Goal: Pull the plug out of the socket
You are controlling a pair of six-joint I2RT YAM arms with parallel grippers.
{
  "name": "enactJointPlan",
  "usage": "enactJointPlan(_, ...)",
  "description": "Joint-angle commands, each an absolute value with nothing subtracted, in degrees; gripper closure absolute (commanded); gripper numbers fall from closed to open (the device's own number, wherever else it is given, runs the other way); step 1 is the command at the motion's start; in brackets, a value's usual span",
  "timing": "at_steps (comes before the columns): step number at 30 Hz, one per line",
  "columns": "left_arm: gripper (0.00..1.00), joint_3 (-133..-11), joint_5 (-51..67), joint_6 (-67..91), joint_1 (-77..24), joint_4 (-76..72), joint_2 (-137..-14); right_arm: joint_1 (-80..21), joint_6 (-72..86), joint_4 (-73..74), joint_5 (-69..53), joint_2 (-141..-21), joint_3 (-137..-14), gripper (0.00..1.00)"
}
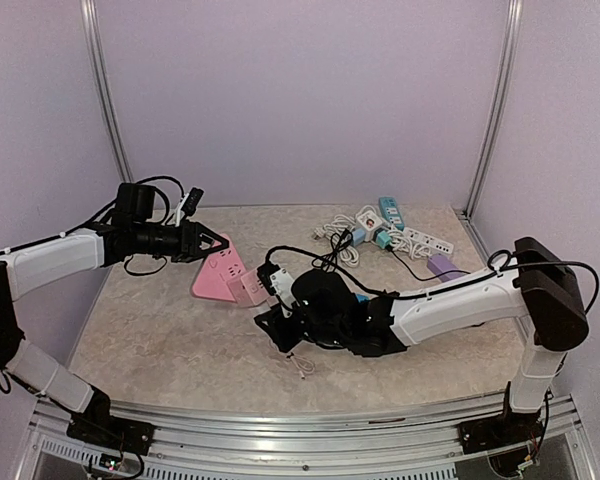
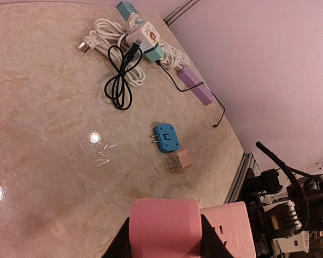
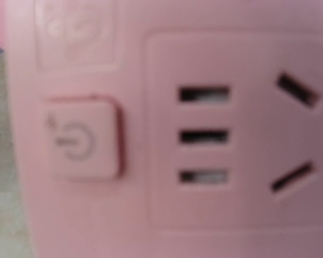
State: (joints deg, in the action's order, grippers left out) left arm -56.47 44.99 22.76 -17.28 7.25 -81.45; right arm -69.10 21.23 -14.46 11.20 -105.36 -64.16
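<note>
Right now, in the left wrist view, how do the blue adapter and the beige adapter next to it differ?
Colour: the blue adapter is bright blue, the beige adapter pale pinkish beige. Size: the blue adapter looks larger than the beige adapter. Place: the beige adapter lies nearer the pink socket, the blue adapter farther. Both lie loose on the table, cordless, prongs pointing the same way.

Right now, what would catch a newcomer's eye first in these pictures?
The pink power strip, left of centre, with one end clamped in the left gripper and the right gripper close at its other end. Behind, at the back right, lies a tangle of white cords and power strips.
</note>
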Motion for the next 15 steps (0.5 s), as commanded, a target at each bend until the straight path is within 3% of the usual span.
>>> enactJointPlan(1,1.00,-57.04,47.42,22.35,-17.61,6.15,-80.95,-69.42,17.70,-15.31,5.64,-104.94,-63.83,1.00)
enactJointPlan(15,1.00,-57.15,46.01,21.53,-18.39,6.86,-80.34,-69.35,17.67,-13.69,7.51,-104.63,-64.62,1.00)
